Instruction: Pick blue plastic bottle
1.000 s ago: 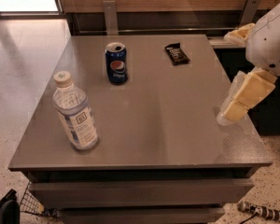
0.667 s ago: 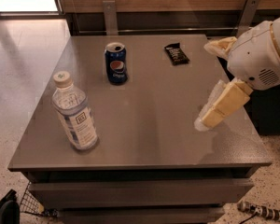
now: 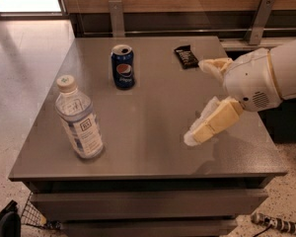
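The blue plastic bottle point(image 3: 79, 119) stands upright near the front left of the grey table point(image 3: 148, 147). It is clear with a bluish tint, a white cap and a white-and-blue label. My gripper point(image 3: 200, 100) comes in from the right, above the table's right half, well apart from the bottle. Its two cream fingers point(image 3: 213, 122) are spread wide and hold nothing.
A dark blue Pepsi can point(image 3: 123, 66) stands upright at the back, left of centre. A dark wrapped snack bar point(image 3: 186, 56) lies at the back right. Two metal posts point(image 3: 116, 17) rise behind the table against a wooden wall. Tiled floor lies to the left.
My gripper has moved left from the table's right edge, further over the tabletop toward the middle. The bottle, can and bar have not moved.
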{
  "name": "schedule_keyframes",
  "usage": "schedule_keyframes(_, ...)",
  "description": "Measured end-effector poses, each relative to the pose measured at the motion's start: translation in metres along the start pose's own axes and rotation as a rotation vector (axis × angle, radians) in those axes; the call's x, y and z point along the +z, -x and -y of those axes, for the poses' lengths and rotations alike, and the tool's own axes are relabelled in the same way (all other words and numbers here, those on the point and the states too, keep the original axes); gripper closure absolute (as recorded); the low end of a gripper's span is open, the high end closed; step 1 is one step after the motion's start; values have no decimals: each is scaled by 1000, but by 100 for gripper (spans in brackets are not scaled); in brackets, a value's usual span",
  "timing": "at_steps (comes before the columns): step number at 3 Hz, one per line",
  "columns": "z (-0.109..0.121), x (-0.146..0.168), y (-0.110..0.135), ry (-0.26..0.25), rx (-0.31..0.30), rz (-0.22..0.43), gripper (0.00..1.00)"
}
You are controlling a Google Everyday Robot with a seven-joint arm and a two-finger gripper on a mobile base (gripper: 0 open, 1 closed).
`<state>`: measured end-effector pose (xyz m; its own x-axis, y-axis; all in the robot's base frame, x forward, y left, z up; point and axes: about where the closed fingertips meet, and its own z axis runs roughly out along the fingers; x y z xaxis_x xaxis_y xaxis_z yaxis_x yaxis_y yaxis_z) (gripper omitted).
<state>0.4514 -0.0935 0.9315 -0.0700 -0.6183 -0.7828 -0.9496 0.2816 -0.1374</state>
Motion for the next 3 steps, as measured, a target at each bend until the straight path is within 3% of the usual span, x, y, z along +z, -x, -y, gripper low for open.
schedule_keyframes(1, -2, 6, 4, 9, 10, 38, 0)
schedule_keyframes(2, -2, 5, 4, 8, 7, 32, 0)
schedule_keyframes(3, -7, 21, 12, 32, -9, 80, 0)
